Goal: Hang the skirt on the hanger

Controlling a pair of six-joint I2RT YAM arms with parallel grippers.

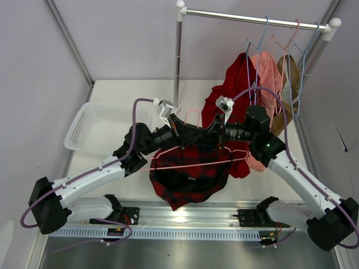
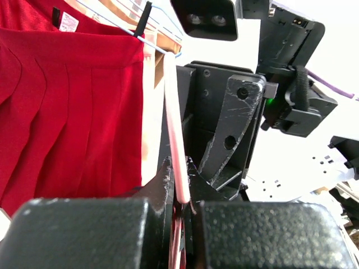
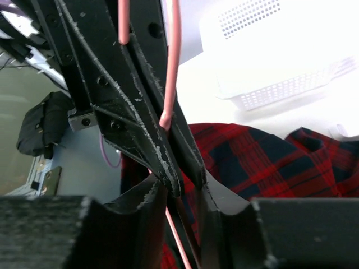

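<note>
The pale-pink wire hanger (image 1: 190,165) is held up above the table's middle, hook upward. The red-and-black plaid skirt (image 1: 188,182) hangs from it, held by black loops at the hanger's ends. My left gripper (image 1: 180,130) comes in from the left and my right gripper (image 1: 216,130) from the right; they meet at the hanger's top. In the left wrist view my left gripper (image 2: 182,196) is shut on the hanger wire (image 2: 175,140). In the right wrist view my right gripper (image 3: 182,185) is closing around the wire (image 3: 171,73), crossing the left fingers, with the skirt (image 3: 269,162) below.
A white basket (image 1: 95,126) sits at the back left. A clothes rack (image 1: 178,56) stands behind, carrying a solid red garment (image 1: 233,89), a salmon-pink garment (image 1: 268,75) and blue hangers (image 1: 255,45) close behind the right arm.
</note>
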